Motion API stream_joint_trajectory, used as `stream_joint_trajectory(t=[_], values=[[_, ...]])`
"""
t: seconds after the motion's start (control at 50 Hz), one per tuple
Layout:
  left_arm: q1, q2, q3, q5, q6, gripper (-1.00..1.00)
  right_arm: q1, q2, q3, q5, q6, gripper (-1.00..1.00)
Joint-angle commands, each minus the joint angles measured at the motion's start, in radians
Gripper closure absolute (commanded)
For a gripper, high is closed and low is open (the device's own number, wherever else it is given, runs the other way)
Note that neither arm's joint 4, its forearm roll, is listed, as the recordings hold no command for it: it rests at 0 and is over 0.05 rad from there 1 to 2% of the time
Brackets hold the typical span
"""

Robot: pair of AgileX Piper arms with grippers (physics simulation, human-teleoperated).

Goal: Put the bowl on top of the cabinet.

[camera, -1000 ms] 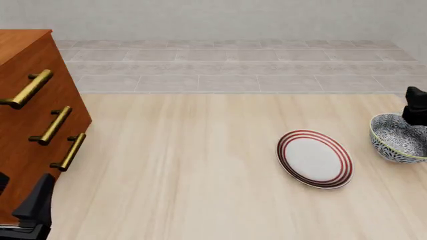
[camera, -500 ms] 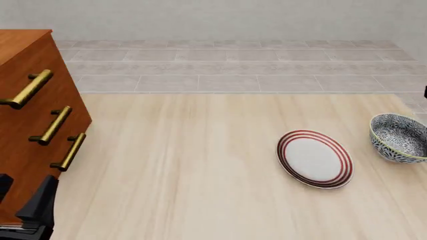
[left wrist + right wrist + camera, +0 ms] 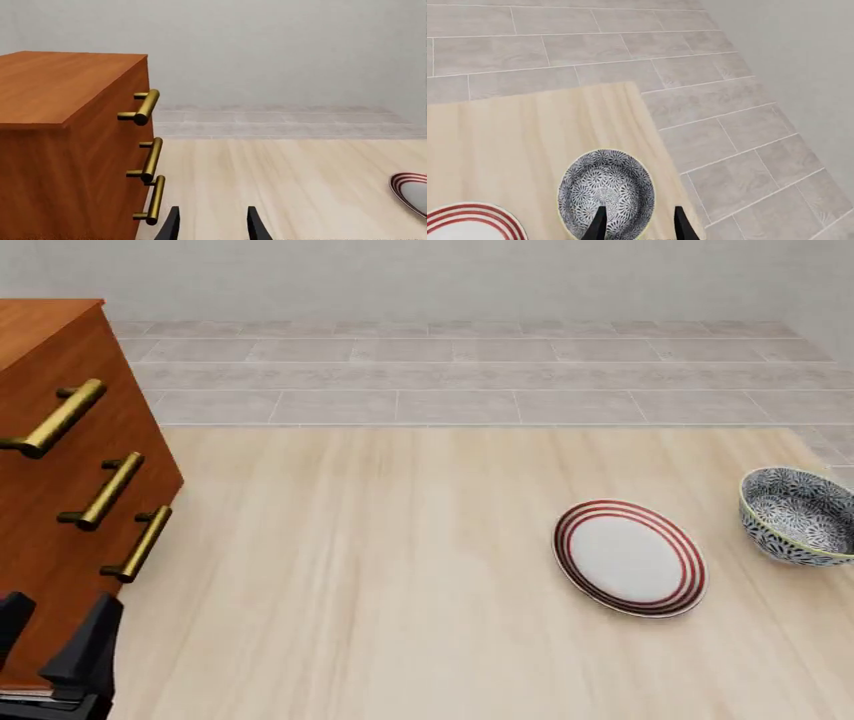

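Note:
The blue-and-white patterned bowl (image 3: 801,515) stands upright on the table near its right edge. In the right wrist view the bowl (image 3: 606,192) lies well below my right gripper (image 3: 639,220), whose fingers are open with nothing between them; this gripper is out of the front view. The reddish-brown cabinet (image 3: 67,490) with brass handles fills the left side. My left gripper (image 3: 54,628) sits low beside the cabinet's front corner. In the left wrist view it (image 3: 211,224) is open and empty, with the cabinet (image 3: 67,125) close alongside.
A flat white plate with red rings (image 3: 629,557) lies on the table just left of the bowl, its edge also showing as the plate (image 3: 410,192) in the left wrist view. Grey floor tiles (image 3: 707,125) lie beyond the table's right and far edges.
My right gripper, which stood at the bowl's far rim a second ago, has drawn away and left the front view. The bowl has stayed in place. My left gripper has crept slightly to the right.

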Motion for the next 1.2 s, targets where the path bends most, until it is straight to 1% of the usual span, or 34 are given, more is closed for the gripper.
stream_joint_trajectory(t=[0.02, 0.06, 0.36, 0.52, 0.84, 0.9, 1.04, 1.2], values=[[-0.004, 0.000, 0.007, -0.002, -0.003, -1.00, -0.017, 0.106, -0.060, 0.024, -0.007, -1.00], [-0.004, 0.000, 0.007, -0.002, -0.004, -1.00, -0.014, 0.130, -0.077, 0.038, 0.005, -1.00], [-0.007, 0.000, 0.010, 0.001, 0.002, -1.00, -0.050, 0.280, -0.150, 0.043, -0.027, -1.00], [-0.009, 0.000, 0.011, 0.002, 0.005, -1.00, -0.067, 0.354, -0.196, 0.046, -0.031, -1.00], [-0.008, 0.000, 0.009, 0.009, 0.008, -1.00, -0.072, 0.471, -0.230, 0.030, -0.015, -1.00], [-0.010, 0.000, 0.008, 0.010, 0.009, -1.00, -0.081, 0.493, -0.236, 0.025, -0.025, -1.00], [-0.010, 0.000, 0.008, 0.009, 0.008, -1.00, -0.081, 0.532, -0.246, 0.023, -0.017, -1.00], [-0.005, 0.000, 0.009, 0.009, 0.008, -1.00, -0.099, 0.581, -0.262, 0.019, -0.027, -1.00]])
